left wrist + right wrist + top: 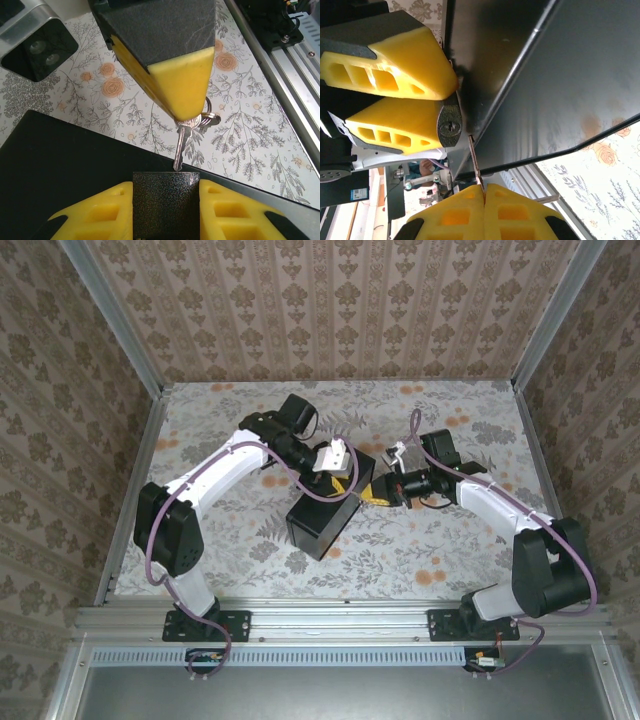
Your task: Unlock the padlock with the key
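My left gripper (166,210) is shut on the padlock (166,200), a small dark speckled body clamped between its yellow fingers, over the black box (320,525). In the right wrist view the padlock's keyway face (449,126) points toward me between those same fingers. My right gripper (484,190) is shut on the silver key (476,167), whose blade sticks out toward the lock. The key's tip (177,167) is just off the padlock's edge, just beside the keyway and not in the slot. Both grippers meet above the box's long right edge.
A key ring with a second key (210,117) hangs behind the right fingers. The black box's side (560,75) stands close along the key. An aluminium rail (280,75) runs along the table's near edge, and papered walls enclose the flowered table (450,550).
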You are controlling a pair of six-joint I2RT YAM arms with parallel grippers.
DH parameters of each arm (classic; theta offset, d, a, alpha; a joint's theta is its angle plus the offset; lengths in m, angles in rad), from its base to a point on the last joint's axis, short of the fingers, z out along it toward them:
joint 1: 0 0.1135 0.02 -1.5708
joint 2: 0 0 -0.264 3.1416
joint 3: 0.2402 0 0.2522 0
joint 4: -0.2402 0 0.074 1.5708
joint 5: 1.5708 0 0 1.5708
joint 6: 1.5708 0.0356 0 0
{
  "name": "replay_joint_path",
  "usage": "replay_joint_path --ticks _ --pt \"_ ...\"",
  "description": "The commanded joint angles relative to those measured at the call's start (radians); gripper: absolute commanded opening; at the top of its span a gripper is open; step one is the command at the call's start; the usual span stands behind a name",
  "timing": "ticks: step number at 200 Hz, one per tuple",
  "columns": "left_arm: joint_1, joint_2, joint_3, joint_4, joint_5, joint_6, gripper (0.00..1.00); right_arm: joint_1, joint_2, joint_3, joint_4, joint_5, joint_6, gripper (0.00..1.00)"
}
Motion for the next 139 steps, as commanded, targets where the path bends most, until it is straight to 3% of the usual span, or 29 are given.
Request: replay_joint_path --ticks 1,139 --pt "0.011 -0.041 -0.002 -0.008 0.014 0.002 0.12 -0.017 -0.053 0.016 -0.067 -0.027 -0.048 0.00" --pt "-0.003 -0.040 -0.002 -0.009 0.018 -0.003 0.11 0.009 0.002 0.044 -0.003 -0.028 -0.011 0.00"
